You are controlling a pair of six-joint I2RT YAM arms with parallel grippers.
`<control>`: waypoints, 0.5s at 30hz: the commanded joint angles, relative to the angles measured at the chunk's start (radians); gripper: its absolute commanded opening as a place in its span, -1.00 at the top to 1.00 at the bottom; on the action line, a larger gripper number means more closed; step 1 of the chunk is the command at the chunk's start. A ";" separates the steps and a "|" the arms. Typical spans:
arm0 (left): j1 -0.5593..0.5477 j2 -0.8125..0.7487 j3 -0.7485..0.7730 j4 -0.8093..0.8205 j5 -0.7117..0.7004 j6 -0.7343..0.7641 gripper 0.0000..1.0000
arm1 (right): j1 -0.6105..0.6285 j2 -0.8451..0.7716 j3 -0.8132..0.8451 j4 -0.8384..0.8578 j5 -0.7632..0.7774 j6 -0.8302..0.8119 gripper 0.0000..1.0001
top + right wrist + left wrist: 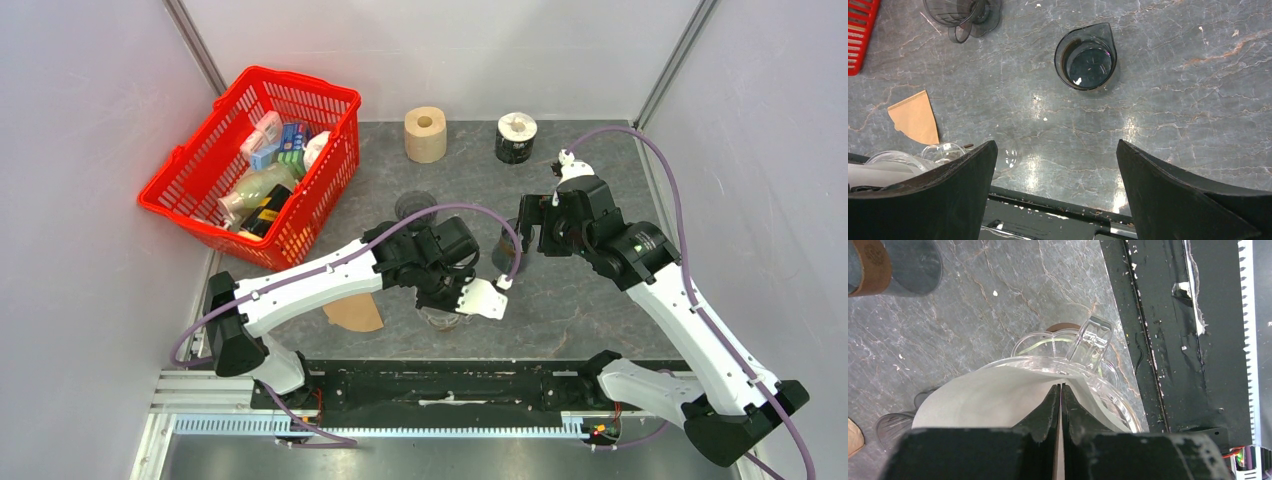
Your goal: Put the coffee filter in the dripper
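A clear glass dripper [1090, 342] stands near the table's front edge, also visible under the left arm [440, 320]. A white coffee filter [993, 400] lies in its cone. My left gripper [1060, 387] is shut, and a thin strip of the filter's edge shows between its black fingers. My right gripper [1055, 145] hangs wide open above the bare table, right of the dripper, with nothing between its fingers [535, 225].
A brown paper filter [355, 312] lies left of the dripper. A smoky grey jug [1087, 57] and a dark dripper [963, 15] stand further back. A red basket [200, 190] with groceries sits back left. A tan roll [425, 133] and a black roll [516, 138] stand behind.
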 commanded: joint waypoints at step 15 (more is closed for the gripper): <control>-0.007 -0.078 0.102 0.012 -0.056 0.028 0.91 | -0.002 -0.013 0.009 0.018 0.004 -0.022 -0.94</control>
